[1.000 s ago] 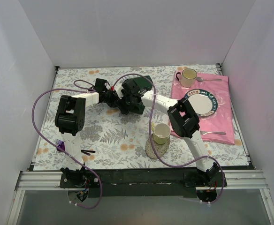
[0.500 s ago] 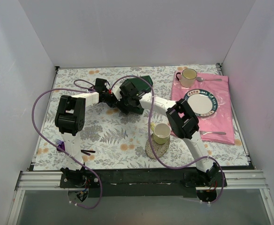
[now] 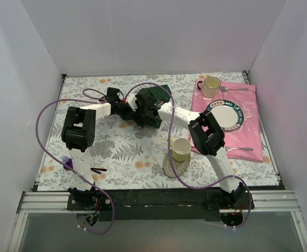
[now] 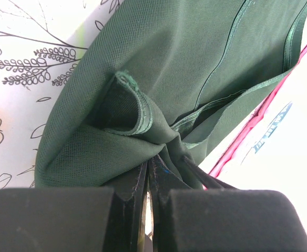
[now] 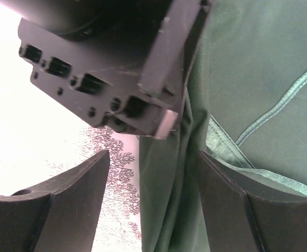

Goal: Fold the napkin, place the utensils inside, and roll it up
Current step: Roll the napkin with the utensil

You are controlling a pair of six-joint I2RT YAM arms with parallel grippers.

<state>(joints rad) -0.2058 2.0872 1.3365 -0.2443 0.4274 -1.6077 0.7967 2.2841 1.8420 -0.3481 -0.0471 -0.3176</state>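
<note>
The napkin (image 4: 159,68) is a dark green cloth of fine, mesh-like weave, with a stitched hem that curls over into a small pocket. It lies bunched at the back middle of the worktop (image 3: 122,152), which is covered in a pale sheet printed with ferns and orange flowers. In the left wrist view the left pincer (image 4: 148,176) is nearly closed, its two black fingers squeezing a gathered ridge of the napkin so that soft creases fan away from the grip.

The right pincer (image 5: 153,205) stands wide apart, its broad matte-black fingers (image 5: 64,210) on either side of a hanging fold of the green cloth. Whether either finger touches the fold cannot be told. The blocky black body of the left pincer fills the top left of the right wrist view, just above the cloth.

To the right lies a pink cloth (image 3: 248,126) bearing a round plate (image 3: 225,115) with a patterned rim and a cream cup (image 3: 212,84). A second cup (image 3: 181,149) sits on a round woven mat (image 3: 174,167).
</note>
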